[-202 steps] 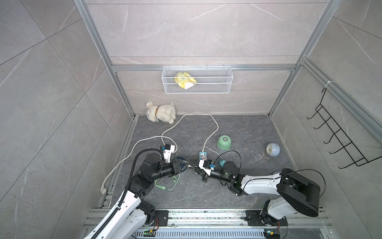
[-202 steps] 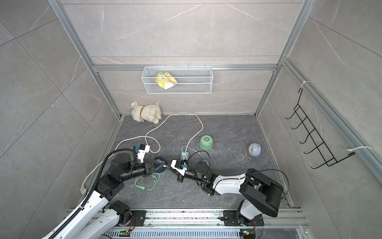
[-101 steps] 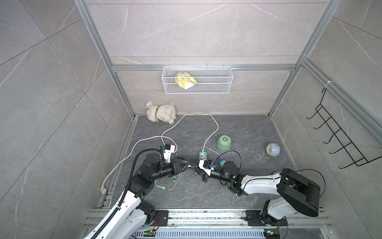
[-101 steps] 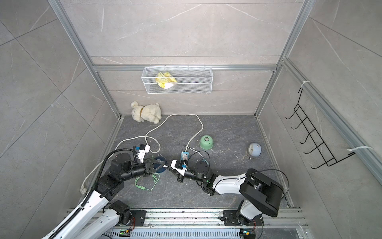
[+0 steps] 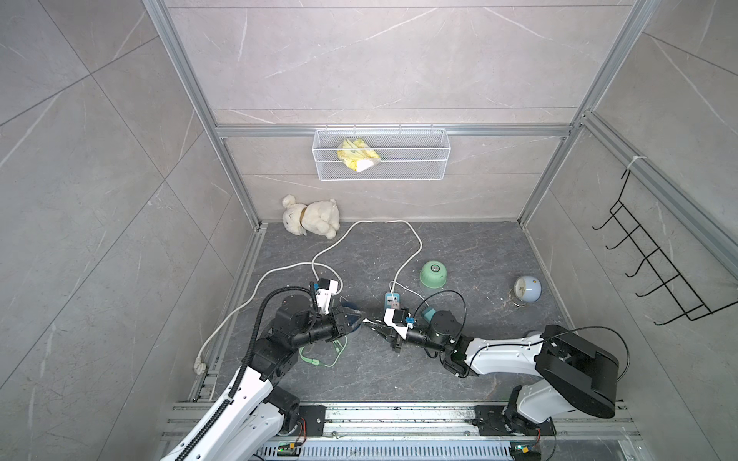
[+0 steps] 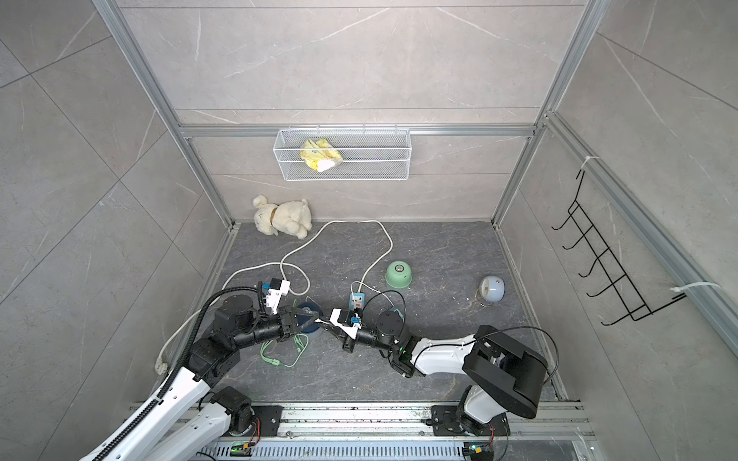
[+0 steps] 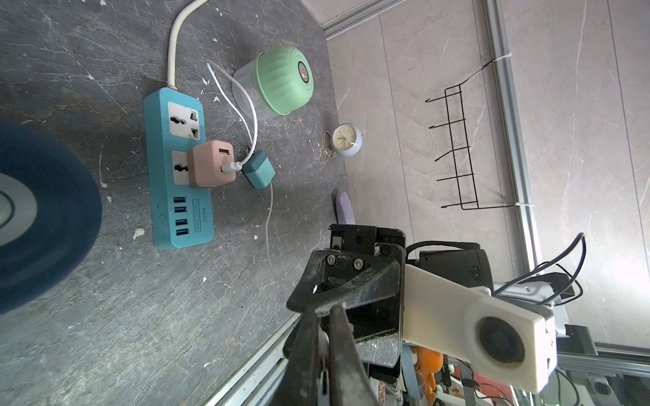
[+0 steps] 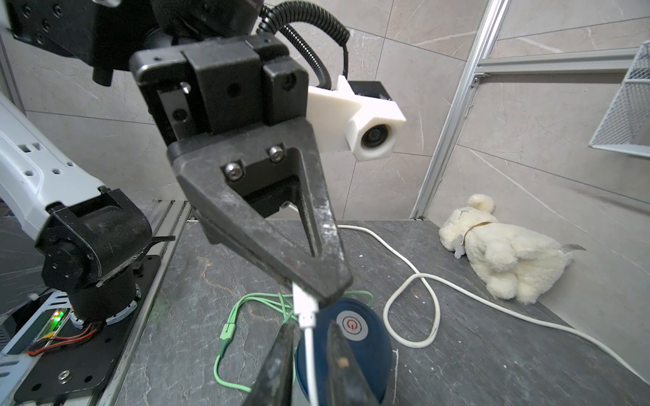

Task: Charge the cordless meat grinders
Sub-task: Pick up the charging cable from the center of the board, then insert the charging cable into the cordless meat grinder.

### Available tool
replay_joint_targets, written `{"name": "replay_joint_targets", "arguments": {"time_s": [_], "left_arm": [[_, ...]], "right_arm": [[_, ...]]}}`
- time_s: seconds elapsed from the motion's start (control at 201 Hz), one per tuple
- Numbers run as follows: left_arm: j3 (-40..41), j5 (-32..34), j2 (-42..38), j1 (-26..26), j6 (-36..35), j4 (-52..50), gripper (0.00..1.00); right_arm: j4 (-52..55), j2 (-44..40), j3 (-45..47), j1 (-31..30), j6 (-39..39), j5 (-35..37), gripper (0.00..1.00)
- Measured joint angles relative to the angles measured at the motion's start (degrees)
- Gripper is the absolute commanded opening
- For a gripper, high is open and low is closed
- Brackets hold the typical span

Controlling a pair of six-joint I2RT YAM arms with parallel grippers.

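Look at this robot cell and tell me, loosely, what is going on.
Both arms meet just above the navy blue grinder. The left hand pinches a white cable's plug at its tip. The right hand has its jaws apart either side of that cable, apparently not gripping. The mint green grinder stands untouched further back, near the teal power strip, where a pink charger is plugged in.

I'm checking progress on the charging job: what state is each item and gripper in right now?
Navy grinder: upright, white plug held above it.
Mint grinder: upright, standing alone.
Power strip: pink charger plugged in, one socket free.
Pink charger: white cable plugged in.
Left gripper: shut on white plug.
Right gripper: open, white cable between its jaws.
Green cable: loose on floor.
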State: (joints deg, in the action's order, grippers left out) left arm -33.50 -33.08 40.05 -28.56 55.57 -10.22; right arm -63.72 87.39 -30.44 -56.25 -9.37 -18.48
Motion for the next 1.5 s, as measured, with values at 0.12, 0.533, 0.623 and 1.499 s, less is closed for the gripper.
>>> {"name": "replay_joint_targets", "arguments": {"time_s": [0.12,0.533,0.623,1.499], "left_arm": [[0.0,0.0,0.0,0.0,0.0,0.0,0.00],[-1.3,8.3,-0.2,-0.1,-1.0,-7.2,0.71],[-4.7,15.8,-0.1,0.0,-2.5,-13.6,0.72],[-11.8,24.7,21.6,7.8,-19.8,-18.2,0.67]], "right_arm": [[0.0,0.0,0.0,0.0,0.4,-0.1,0.12],[9.0,-0.9,-2.0,0.0,1.1,-0.2,0.00],[19.0,-1.9,-4.1,0.0,1.0,1.8,0.00],[56.6,5.1,-21.6,-4.3,-0.9,22.2,0.00]]}}
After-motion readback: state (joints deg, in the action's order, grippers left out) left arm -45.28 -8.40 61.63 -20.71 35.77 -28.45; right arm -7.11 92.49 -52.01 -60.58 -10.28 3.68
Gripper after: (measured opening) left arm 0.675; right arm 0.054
